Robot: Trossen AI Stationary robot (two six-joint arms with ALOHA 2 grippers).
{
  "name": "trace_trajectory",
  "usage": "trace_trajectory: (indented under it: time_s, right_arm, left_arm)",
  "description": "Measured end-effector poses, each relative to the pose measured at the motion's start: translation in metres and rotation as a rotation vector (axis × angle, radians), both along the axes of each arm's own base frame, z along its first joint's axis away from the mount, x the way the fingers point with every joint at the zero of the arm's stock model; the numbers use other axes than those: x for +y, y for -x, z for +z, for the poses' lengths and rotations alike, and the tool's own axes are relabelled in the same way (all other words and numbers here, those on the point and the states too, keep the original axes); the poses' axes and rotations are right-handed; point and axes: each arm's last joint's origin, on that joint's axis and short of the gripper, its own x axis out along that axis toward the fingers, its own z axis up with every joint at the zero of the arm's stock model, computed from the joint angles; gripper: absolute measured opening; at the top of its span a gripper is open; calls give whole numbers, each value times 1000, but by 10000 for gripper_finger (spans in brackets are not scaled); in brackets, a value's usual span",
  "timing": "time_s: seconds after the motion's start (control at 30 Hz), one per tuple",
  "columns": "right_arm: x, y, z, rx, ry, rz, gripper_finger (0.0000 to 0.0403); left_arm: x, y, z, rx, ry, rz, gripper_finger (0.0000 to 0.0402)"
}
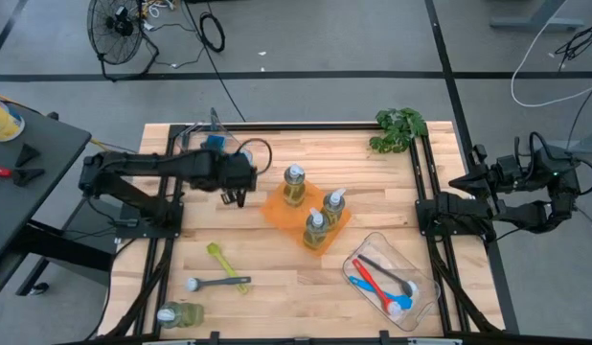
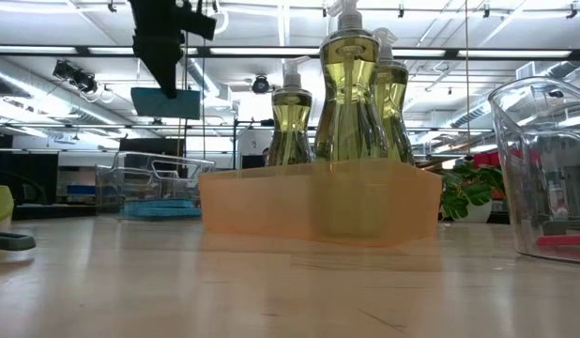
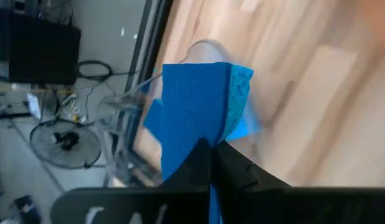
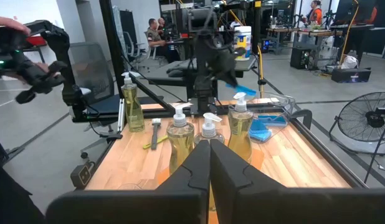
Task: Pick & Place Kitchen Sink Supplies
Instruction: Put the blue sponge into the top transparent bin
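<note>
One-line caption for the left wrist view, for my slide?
Left gripper holds a blue sponge above the wooden table.

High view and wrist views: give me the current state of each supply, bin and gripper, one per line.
Left gripper: shut on blue sponge, raised above the table.
Right gripper: shut, empty, parked at the table's right edge.
Three soap bottles: upright in orange tray.
Fourth soap bottle: standing upright.
Clear bin: holds red and blue brushes.
</note>
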Motion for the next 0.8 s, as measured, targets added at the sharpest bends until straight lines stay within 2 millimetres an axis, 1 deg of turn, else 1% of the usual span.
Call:
trace_trajectory:
  time_s: [0.13, 0.27, 0.37, 0.47, 0.67, 0.8]
  right_arm:
    - [0, 0, 0, 0, 0, 0, 13]
    - [0, 0, 0, 0, 0, 0, 13]
    - [0, 0, 0, 0, 0, 0, 13]
    - [0, 0, 0, 0, 0, 0, 13]
    - [0, 0, 0, 0, 0, 0, 13]
    - [0, 0, 0, 0, 0, 0, 13]
  left_arm:
    - [25, 8, -1, 89, 1, 48, 5]
    - [46, 19, -2, 195, 17, 85, 8]
    - [62, 25, -2, 236, 26, 107, 8]
    - [77, 30, -2, 243, 34, 137, 7]
    - [107, 38, -2, 224, 31, 181, 18]
    - [122, 40, -2, 159, 39, 208, 10]
